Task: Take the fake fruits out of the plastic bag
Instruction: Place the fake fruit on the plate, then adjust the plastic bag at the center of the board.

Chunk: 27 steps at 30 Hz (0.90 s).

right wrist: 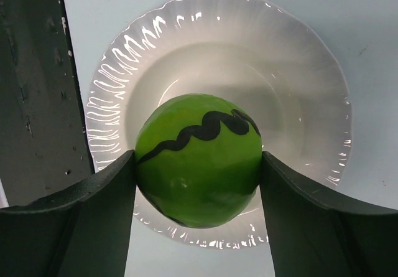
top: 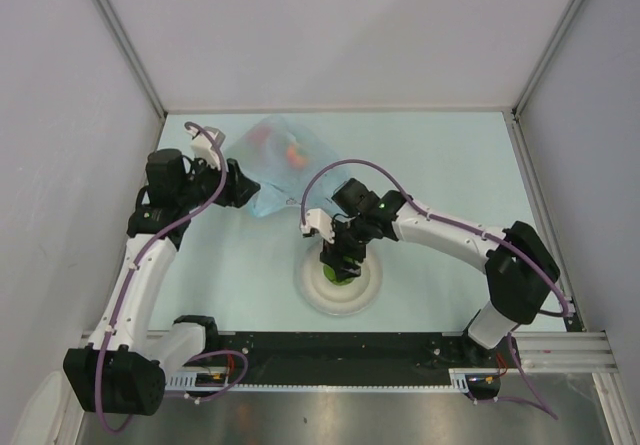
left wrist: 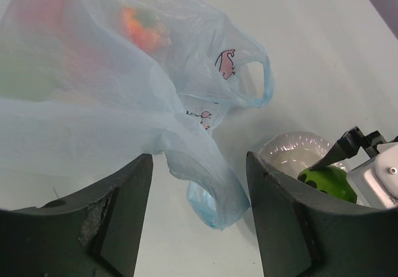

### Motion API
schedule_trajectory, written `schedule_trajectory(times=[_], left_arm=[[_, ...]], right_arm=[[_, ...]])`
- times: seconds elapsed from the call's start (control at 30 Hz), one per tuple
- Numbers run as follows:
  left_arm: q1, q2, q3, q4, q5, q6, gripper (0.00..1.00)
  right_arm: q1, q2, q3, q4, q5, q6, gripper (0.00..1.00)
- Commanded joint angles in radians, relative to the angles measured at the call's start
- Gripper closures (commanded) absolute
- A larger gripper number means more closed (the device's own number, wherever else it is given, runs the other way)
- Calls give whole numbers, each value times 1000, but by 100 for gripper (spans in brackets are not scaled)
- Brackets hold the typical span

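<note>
The crinkly light-blue plastic bag [top: 278, 160], orange fruit [left wrist: 140, 28] showing through, lies beyond the white plate [top: 371, 291], with the left gripper [left wrist: 198, 159] partly open at its edge. Over the plate, the right gripper [right wrist: 198, 165] clamps a green striped ball [right wrist: 198, 146].

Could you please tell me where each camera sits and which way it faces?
Top external: above and behind the bases, looking down on the table; left arm and right arm show.
Left wrist: on the left arm, facing the plastic bag past the left pincer's two fingers.
Right wrist: on the right arm, looking down at the green fruit in the right pincer, over the white plate.
Shared: all three show that fruit and plate.
</note>
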Motion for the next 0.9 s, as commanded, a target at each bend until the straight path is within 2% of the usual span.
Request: schedule_trajectory(times=[0.0, 0.03, 0.1, 0.13, 0.2, 0.3, 0.4, 0.5, 0.6, 0.73, 0.87], left_arm=[[6, -14, 42, 47, 20, -31, 33], [6, -16, 40, 46, 26, -37, 33], [6, -17, 34, 37, 37, -54, 33], [6, -17, 32, 30, 40, -57, 34], [5, -25, 34, -3, 37, -54, 37], [6, -35, 46, -80, 20, -5, 45], [6, -35, 55, -147, 7, 76, 50], [6, -28, 59, -195, -21, 152, 53], [6, -26, 75, -247, -49, 227, 53], [5, -37, 51, -252, -59, 270, 51], [10, -69, 40, -241, -50, 215, 51]], right_arm=[[3, 11, 29, 35, 27, 29, 28], [5, 9, 31, 49, 38, 45, 20], [6, -1, 47, 52, 38, 61, 13], [2, -11, 83, 45, 39, 91, 3], [-39, -32, 120, 67, 40, 151, 3], [-109, -75, 150, 205, 62, 320, 2], [-178, -60, 156, 391, 63, 408, 9], [-199, 49, 186, 468, 75, 412, 26], [-244, 188, 262, 480, 31, 518, 35], [-264, 308, 299, 526, 20, 569, 33], [-206, 376, 327, 509, 133, 515, 29]])
